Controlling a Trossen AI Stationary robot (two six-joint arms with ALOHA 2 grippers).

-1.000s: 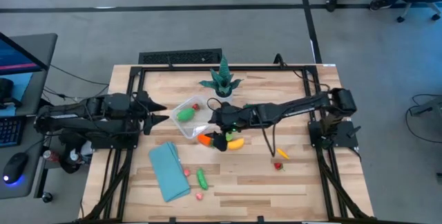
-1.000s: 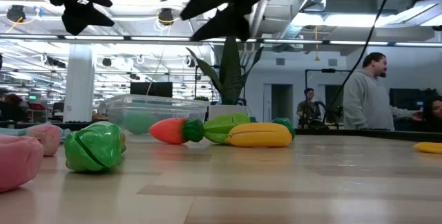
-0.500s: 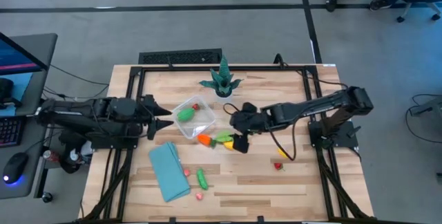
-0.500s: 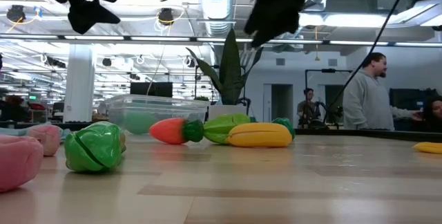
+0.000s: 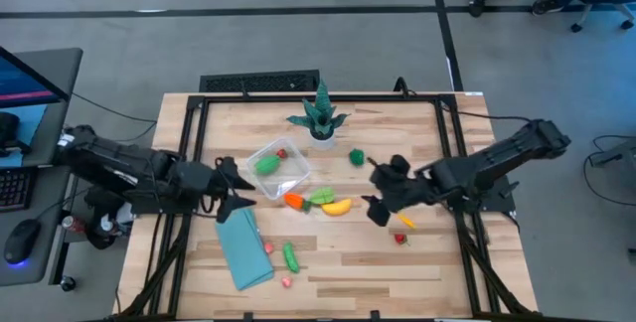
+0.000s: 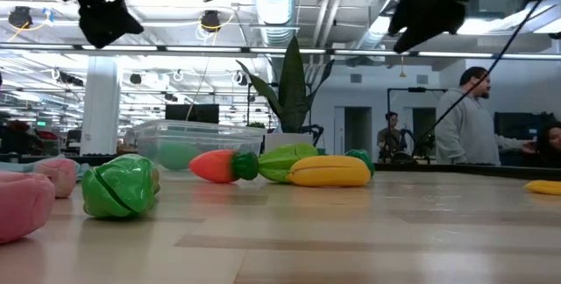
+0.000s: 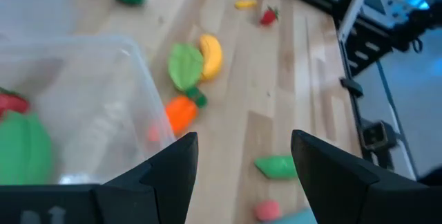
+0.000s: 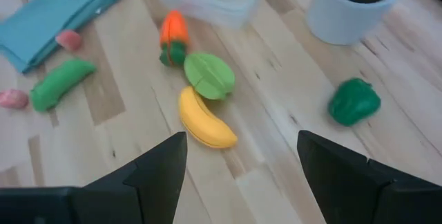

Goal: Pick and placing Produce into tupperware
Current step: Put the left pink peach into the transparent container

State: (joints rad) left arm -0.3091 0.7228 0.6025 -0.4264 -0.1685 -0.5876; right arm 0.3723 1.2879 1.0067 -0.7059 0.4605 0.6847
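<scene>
Wooden slats run under everything; my left gripper (image 5: 237,189) hangs with fingers spread and empty just beside the light-blue cloth (image 5: 243,247); next the clear tupperware (image 5: 277,168) holds only a green piece (image 5: 266,164) and a small red one (image 5: 282,153); beside it wait the carrot (image 5: 294,201), leafy green (image 5: 321,197) and banana (image 5: 338,206), untouched; my right gripper (image 5: 377,208) hovers parted, carrying nothing; most produce is still out, I judge.
</scene>
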